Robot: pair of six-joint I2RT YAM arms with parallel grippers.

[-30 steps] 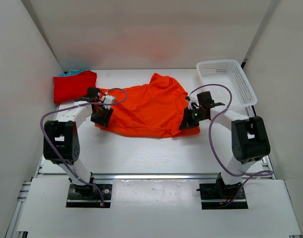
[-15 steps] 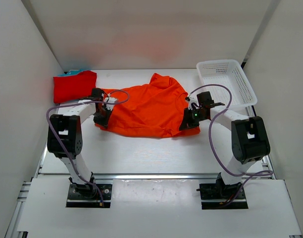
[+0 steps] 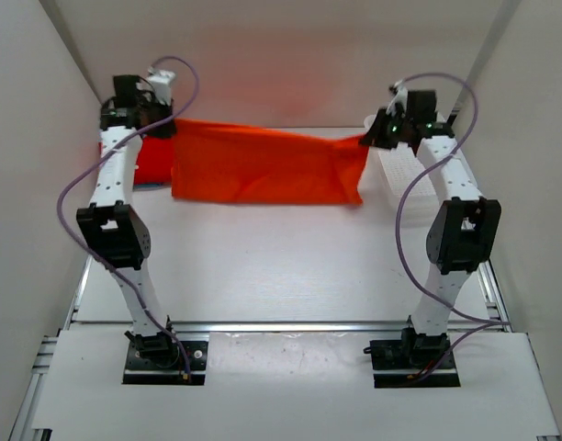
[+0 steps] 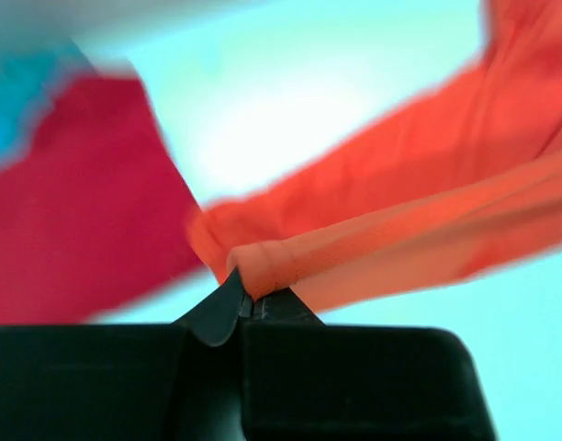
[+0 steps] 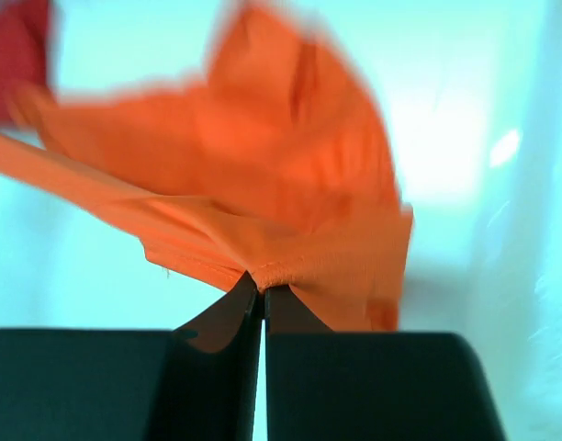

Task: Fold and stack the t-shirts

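The orange t-shirt (image 3: 263,165) hangs stretched in the air between both raised arms, over the back of the table. My left gripper (image 3: 168,129) is shut on its left hem; the left wrist view shows the rolled hem (image 4: 263,262) pinched at the left gripper's (image 4: 246,299) tips. My right gripper (image 3: 368,138) is shut on the right edge, with bunched orange cloth (image 5: 290,184) pinched in the right gripper (image 5: 261,292). The red t-shirt (image 3: 152,163) lies folded at the back left, partly behind the hanging cloth. A teal-blue t-shirt (image 4: 15,101) peeks out from under the red one (image 4: 79,211).
The white mesh basket (image 3: 400,167) stands at the back right, mostly hidden by the right arm. White walls close in the table on the left, right and back. The bare tabletop (image 3: 281,266) lies in front of the hanging shirt.
The left gripper has shut on the orange shirt's left edge. Both arms have risen and moved back, lifting the shirt off the table and pulling it taut between them.
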